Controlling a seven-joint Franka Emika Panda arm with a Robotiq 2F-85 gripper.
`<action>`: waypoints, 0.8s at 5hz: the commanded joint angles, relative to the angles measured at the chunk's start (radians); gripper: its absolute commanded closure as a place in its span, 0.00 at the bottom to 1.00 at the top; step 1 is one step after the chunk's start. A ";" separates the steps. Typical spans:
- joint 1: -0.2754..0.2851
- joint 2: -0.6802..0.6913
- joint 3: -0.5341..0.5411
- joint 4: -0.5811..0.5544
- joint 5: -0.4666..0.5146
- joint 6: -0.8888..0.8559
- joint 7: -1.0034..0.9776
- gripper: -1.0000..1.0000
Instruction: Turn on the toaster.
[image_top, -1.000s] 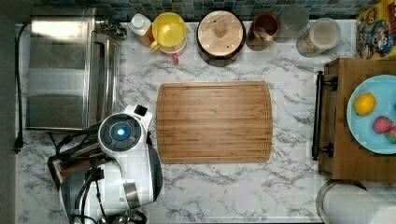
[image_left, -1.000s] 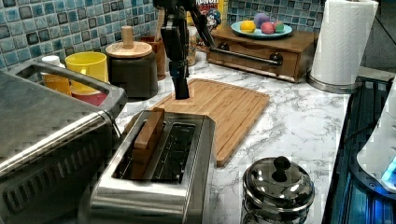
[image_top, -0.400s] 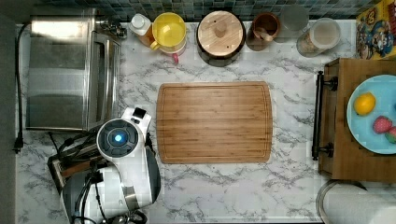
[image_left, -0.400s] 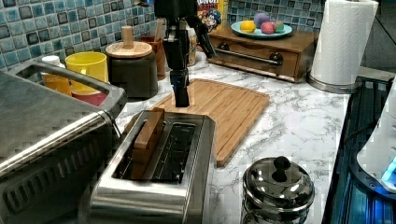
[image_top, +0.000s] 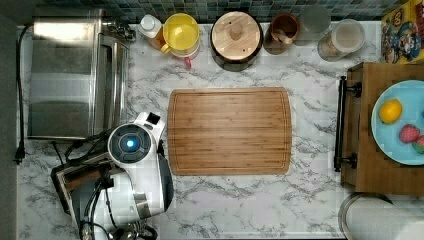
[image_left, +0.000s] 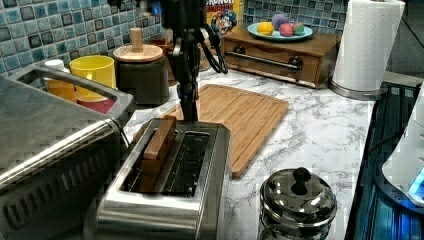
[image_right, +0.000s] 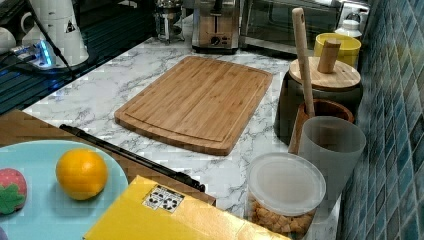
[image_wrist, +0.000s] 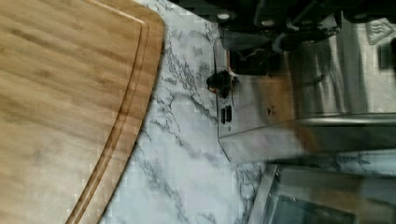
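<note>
I have the gripper (image_left: 189, 112) hanging nose-down right at the far end of the small boxy stainless-steel toaster (image_left: 170, 175), just beside the end panel where the lever should sit; whether its fingers stand apart or together I cannot tell. In the wrist view the toaster's steel end face (image_wrist: 261, 116) lies straight below, with a dark knob and small buttons on it. My plan would be to settle onto the lever squarely and press straight down along its slot, keeping off the knob (a slanted push could slide the toaster on the marble).

Within the toaster, one slot holds a brown slice (image_left: 159, 145); the other looks empty. Beyond the gripper, a yellow plastic mug (image_left: 93, 70) and a dark round canister with wooden lid (image_left: 142, 72) stand by the tiled wall.
</note>
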 joint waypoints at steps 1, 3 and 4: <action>0.007 0.122 0.004 0.017 -0.014 0.014 0.085 1.00; 0.009 0.257 0.005 -0.089 -0.013 0.031 0.071 1.00; 0.028 0.420 -0.003 -0.089 -0.059 -0.023 0.099 1.00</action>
